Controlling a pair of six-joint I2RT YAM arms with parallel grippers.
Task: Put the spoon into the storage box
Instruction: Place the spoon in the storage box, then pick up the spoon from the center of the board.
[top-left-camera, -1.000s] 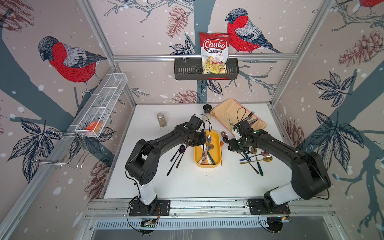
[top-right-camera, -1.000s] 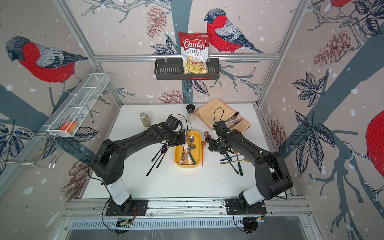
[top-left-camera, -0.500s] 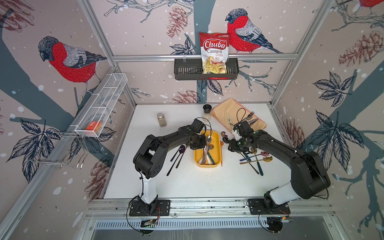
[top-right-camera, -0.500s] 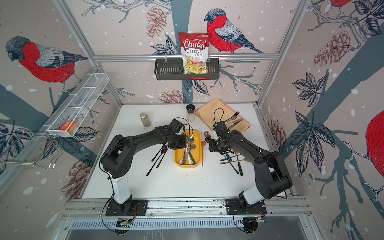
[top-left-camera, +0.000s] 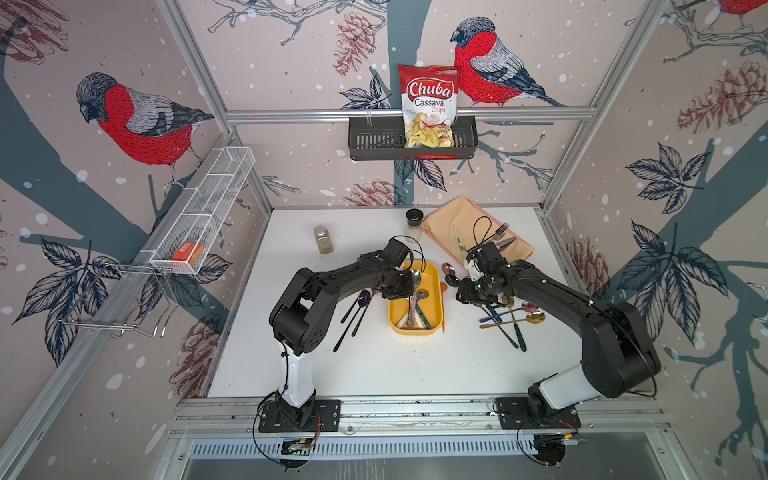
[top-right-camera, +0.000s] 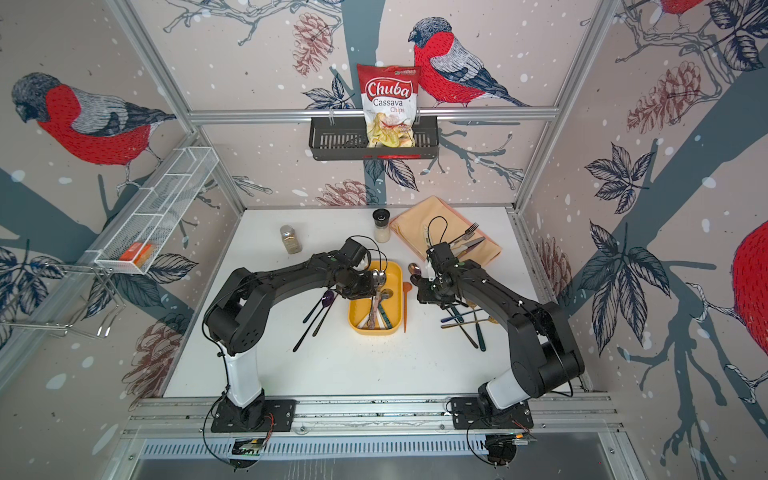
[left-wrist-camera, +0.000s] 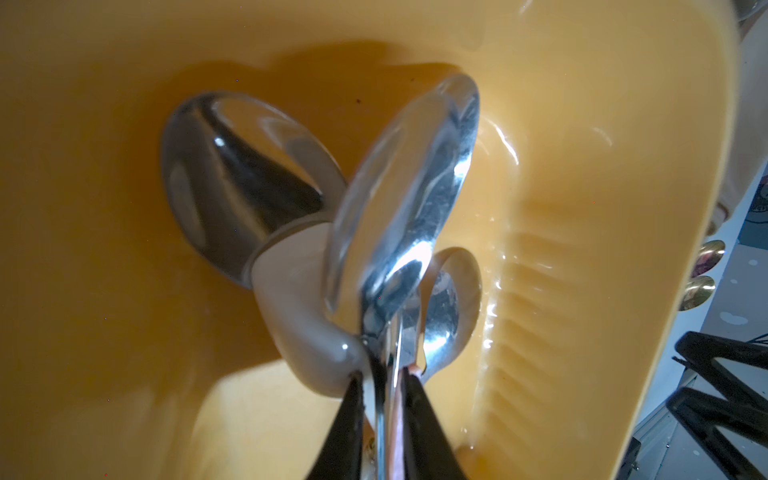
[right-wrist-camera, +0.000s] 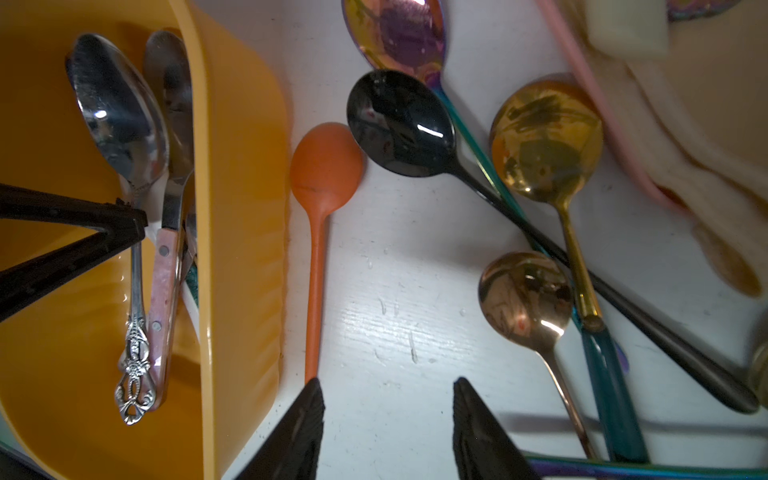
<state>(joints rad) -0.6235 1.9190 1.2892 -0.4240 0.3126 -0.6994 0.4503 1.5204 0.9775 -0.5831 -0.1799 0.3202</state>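
the silver spoon (right-wrist-camera: 120, 120) with the ornate handle lies inside the yellow storage box (right-wrist-camera: 241, 208), its length running along the tray; in the left wrist view its bowl (left-wrist-camera: 403, 187) stands tipped up on edge, over the bowl of a cream-handled spoon (left-wrist-camera: 232, 183) that lies flat on the box floor; a pink-handled spoon (right-wrist-camera: 166, 270) lies right beside it in the box.

the left gripper (left-wrist-camera: 384, 386) reaches down into the box, its fingers (left-wrist-camera: 345, 419) close on either side of the silver spoon's neck; a thin slit shows beside the metal (a strip of pink handle peeks through it), and whether they pinch the neck or merely flank it i cannot tell.

the right gripper (right-wrist-camera: 387, 384) hovers over the bare white table (right-wrist-camera: 395, 299) just outside the box, fingers (right-wrist-camera: 478, 424) well apart with nothing between them; an orange spoon (right-wrist-camera: 326, 166) lies on the table just beside the box's outer wall and parallel to it, its handle end near one fingertip; beyond it is a loose heap with crossing handles: a black spoon (right-wrist-camera: 399, 124), an iridescent spoon (right-wrist-camera: 399, 33), a gold spoon (right-wrist-camera: 546, 141) and a rose-gold spoon (right-wrist-camera: 525, 295).

in both top views the box (top-left-camera: 434, 307) sits mid-table between the two arms; a purple-bowled spoon (top-left-camera: 365, 297) lies on the table on its left-arm side; a peach cloth (top-left-camera: 453, 216) with a fork (top-left-camera: 500, 228) on it lies at the far edge; a chips bag (top-left-camera: 430, 104) stands in the dark slotted basket (top-left-camera: 374, 143) on the back wall.
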